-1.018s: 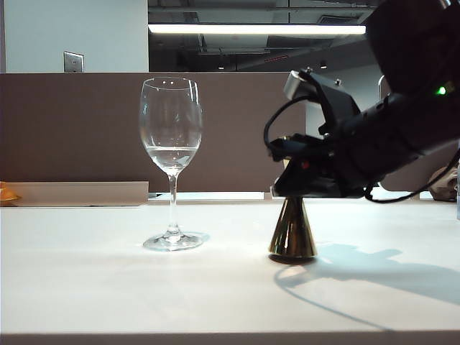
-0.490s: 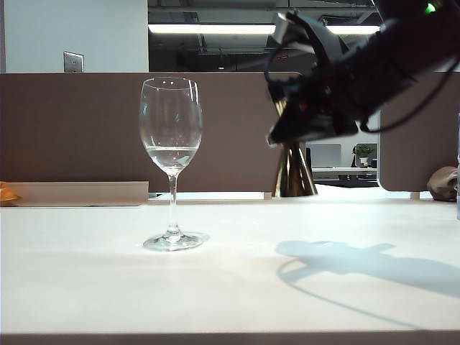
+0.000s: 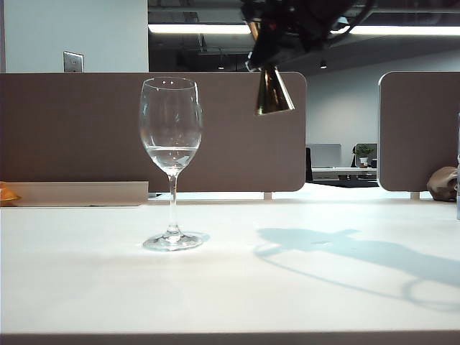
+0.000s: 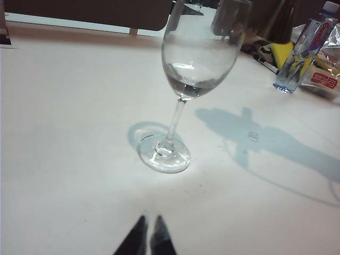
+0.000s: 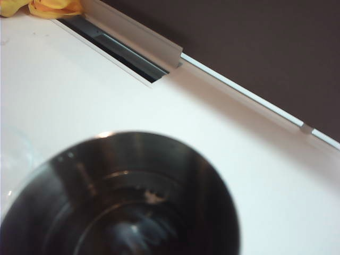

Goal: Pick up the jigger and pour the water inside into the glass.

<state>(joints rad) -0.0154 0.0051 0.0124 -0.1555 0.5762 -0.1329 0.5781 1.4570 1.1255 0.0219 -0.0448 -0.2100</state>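
Gold metal jigger [image 3: 273, 92] hangs high in the air at the top of the exterior view, up and to the right of the glass [image 3: 171, 154], well clear of the white tabletop [image 3: 230, 287]. Its lower cone shows, tilted a little; upper part mostly hidden by the dark right gripper [image 3: 277, 32], jaws clamped on the jigger. Jigger's lower rim sits about level with the upper part of the glass bowl, apart from it, no contact. Right wrist view looks straight down into the jigger's open cup [image 5: 133, 207], dark shiny inside; some liquid glint at the bottom, water level hard to tell. Glass stands upright on the tabletop left of centre, clear, stemmed, round foot flat on the surface, water [image 3: 171, 153] filling the lower part of the bowl. Arm shadow [image 3: 345, 251] lies on the tabletop right of the glass. Left gripper [image 4: 147, 238] low near the tabletop, near side of the glass foot [image 4: 164, 154], not touching; two dark fingertips [image 4: 134, 240] show with jaws nearly together, nothing between them. Small water drop [image 4: 253, 136] on the tabletop inside the shadow, left wrist view. Plastic bottle [image 4: 303, 50] and packets at the far edge. Brown partition [image 3: 86, 129] behind the glass, yellow cloth [image 5: 50, 7] by a channel in the tabletop.
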